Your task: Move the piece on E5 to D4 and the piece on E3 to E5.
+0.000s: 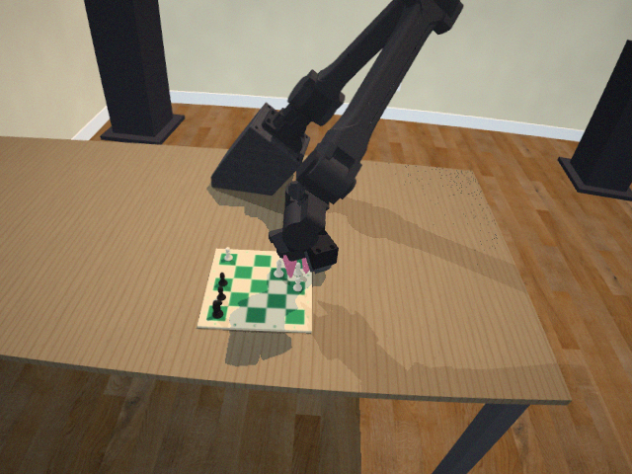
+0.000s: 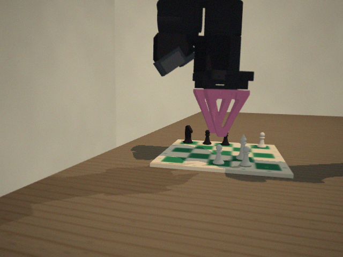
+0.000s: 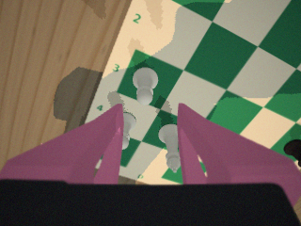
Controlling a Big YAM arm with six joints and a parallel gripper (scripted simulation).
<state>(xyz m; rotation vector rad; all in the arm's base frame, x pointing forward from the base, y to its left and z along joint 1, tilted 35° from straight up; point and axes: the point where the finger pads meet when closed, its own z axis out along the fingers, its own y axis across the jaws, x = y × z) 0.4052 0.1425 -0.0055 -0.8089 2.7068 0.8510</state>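
A white pawn (image 1: 297, 286) (image 2: 218, 159) (image 3: 145, 77) stands upright on E3. A taller white piece with a pointed top (image 1: 278, 270) (image 2: 242, 143) (image 3: 168, 135) stands upright on D4. The green square E5 (image 2: 268, 167) (image 3: 131, 154) shows no piece. My gripper (image 1: 298, 274) (image 2: 218, 134) (image 3: 150, 113) is partly open, with nothing between its pink fingers. In the exterior view its tips hang above the E3 pawn's height. In the wrist view the E3 pawn shows just beyond the gap between the tips.
Another white pawn (image 1: 297, 269) (image 2: 245, 160) (image 3: 128, 123) stands on E4, close between the D4 piece and the board's edge. Along column A stand a black knight (image 2: 188, 135), two black pawns (image 2: 207, 138) (image 2: 225, 140) and a white pawn (image 1: 228, 255) (image 2: 261, 140).
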